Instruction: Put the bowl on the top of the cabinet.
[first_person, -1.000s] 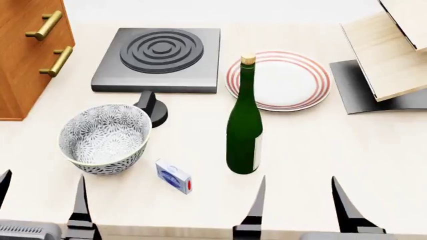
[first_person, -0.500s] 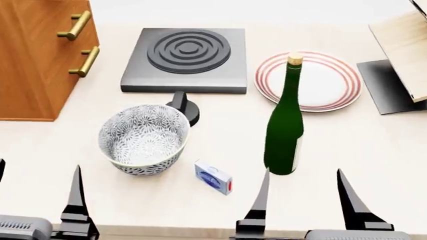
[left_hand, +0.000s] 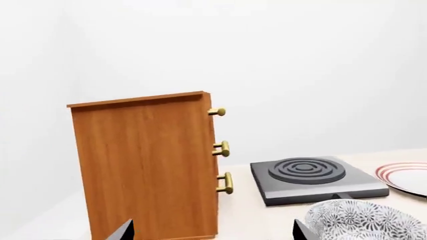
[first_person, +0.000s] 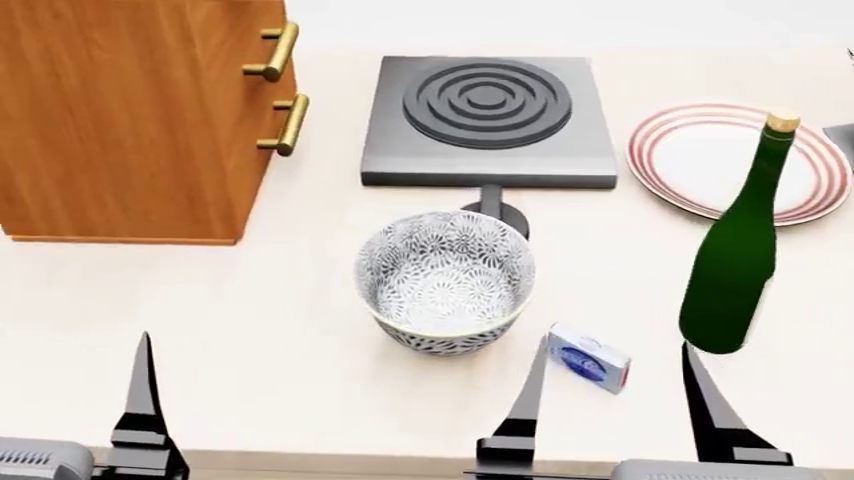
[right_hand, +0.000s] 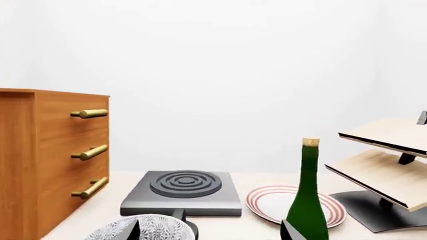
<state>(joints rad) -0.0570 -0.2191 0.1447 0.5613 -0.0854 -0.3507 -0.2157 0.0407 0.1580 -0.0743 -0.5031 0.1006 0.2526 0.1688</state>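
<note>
The bowl (first_person: 446, 282) — deep, round, white with a fine grey leaf pattern — stands upright, mouth up, on the pale table (first_person: 267, 330) near its front edge, just in front of the dark hob (first_person: 489, 120) and apart from the wood-grain cabinet (first_person: 127, 115) toward the left edge. Both the left gripper (first_person: 67, 420) and the right gripper (first_person: 614, 405) hang spread and empty at the front edge. Only the wrist views show the cabinet's flat top and 3 brass handles (left_hand: 223, 148) — and the right wrist view alone shows the light-wood rack (right_hand: 390, 155) beyond the green bottle (right_hand: 307, 200) and the red-ringed plate (right_hand: 273, 202).

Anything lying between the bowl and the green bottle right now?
Yes. In the head view, a small blue-and-white box lies on the table between the bowl and the green bottle, nearer the robot than both and touching neither.
</note>
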